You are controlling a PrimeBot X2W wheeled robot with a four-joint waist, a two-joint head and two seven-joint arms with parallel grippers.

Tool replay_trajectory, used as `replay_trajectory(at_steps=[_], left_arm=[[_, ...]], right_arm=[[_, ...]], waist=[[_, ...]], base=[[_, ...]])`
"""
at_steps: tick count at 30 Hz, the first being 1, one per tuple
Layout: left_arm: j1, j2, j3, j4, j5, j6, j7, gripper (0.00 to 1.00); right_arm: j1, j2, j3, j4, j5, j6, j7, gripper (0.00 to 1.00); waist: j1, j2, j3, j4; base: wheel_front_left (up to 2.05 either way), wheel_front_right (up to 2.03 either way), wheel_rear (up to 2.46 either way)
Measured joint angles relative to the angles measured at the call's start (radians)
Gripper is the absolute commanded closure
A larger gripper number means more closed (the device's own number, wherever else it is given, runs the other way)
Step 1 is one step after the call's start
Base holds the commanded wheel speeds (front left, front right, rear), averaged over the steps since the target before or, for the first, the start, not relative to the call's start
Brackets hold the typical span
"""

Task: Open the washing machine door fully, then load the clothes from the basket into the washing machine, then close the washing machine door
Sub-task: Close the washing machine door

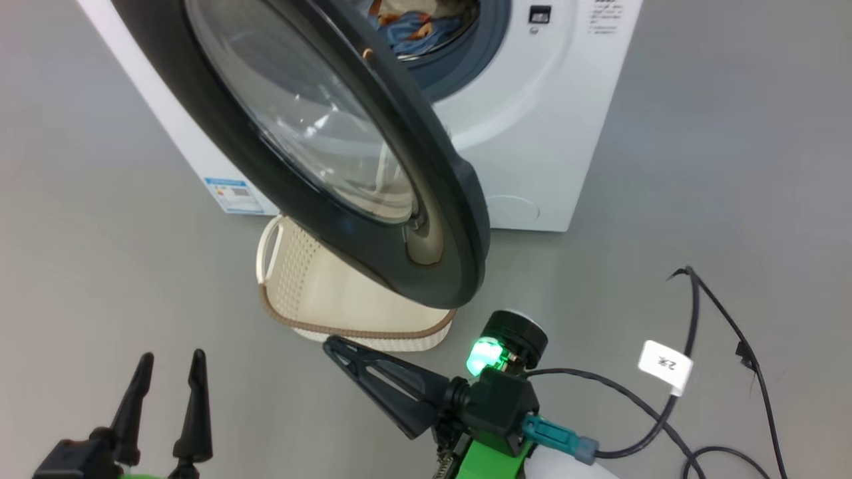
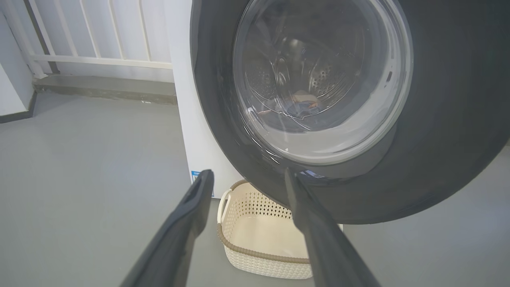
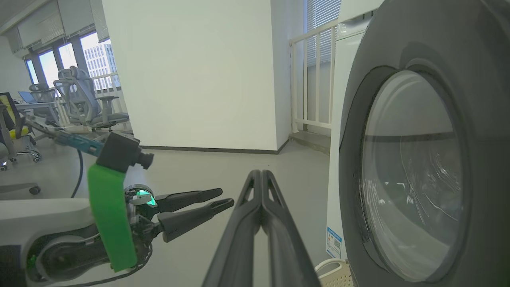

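Observation:
The washing machine (image 1: pixel 532 133) stands with its door (image 1: pixel 459 219) swung out, black rim and glass bowl facing me. The clothes (image 1: pixel 419 26), blue and orange, lie inside the drum and show faintly through the glass (image 2: pixel 303 104). Under the door sits the basket (image 1: pixel 299 279), its visible inside bare (image 2: pixel 263 235). My left gripper (image 1: pixel 172 357) is open at the lower left, apart from the door, with nothing between its fingers (image 2: pixel 199 199). My right gripper (image 1: pixel 331 344) is shut, its tip just in front of the basket's near rim and below the door's lower edge (image 3: pixel 261 173).
Black cables (image 1: pixel 699 319) with a white tag (image 1: pixel 665 364) lie on the grey floor to the right. A white railing (image 2: pixel 99 59) and a wall stand behind the machine's left side. Office chairs (image 3: pixel 85 99) stand far off by the windows.

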Motion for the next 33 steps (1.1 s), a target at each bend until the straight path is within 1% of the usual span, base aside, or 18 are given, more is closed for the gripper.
replay_trajectory(at_steps=[7,16,18,23,28,33], left_arm=[[-0.035,-0.008,-0.013,0.003,-0.011,0.0,0.0,0.06],[-0.061,-0.017,-0.038,0.01,-0.024,0.0,0.0,0.07],[-0.067,-0.017,-0.041,0.01,-0.025,0.0,0.0,0.06],[-0.077,-0.017,-0.046,0.01,-0.033,0.0,0.0,0.06],[-0.092,-0.018,-0.055,0.011,-0.036,0.0,0.0,0.06],[-0.105,-0.017,-0.062,0.012,-0.054,0.0,0.0,0.07]], right_arm=[[0.001,-0.004,0.002,0.105,0.0,0.0,0.0,1.0],[0.001,-0.006,-0.104,0.188,-0.015,0.0,-0.006,1.0],[0.001,-0.007,-0.127,0.195,-0.039,0.0,-0.007,1.0],[0.0,-0.005,-0.193,0.209,-0.054,0.0,-0.007,1.0],[-0.002,-0.003,-0.266,0.195,-0.065,0.0,-0.007,1.0],[-0.009,-0.003,-0.312,0.179,-0.068,0.0,-0.008,1.0]], waist=[[0.0,0.0,0.044,0.024],[0.0001,0.0,0.091,0.038],[0.0,0.0,0.099,0.04],[0.0,0.0,0.122,0.044],[0.0,0.0,0.145,0.05],[0.0,0.0,0.167,0.056]], base=[[0.0,0.0,0.0],[0.0,0.0,0.0],[0.0,0.0,0.0],[0.0,0.0,0.0],[0.0,0.0,0.0],[0.0,0.0,0.0]])
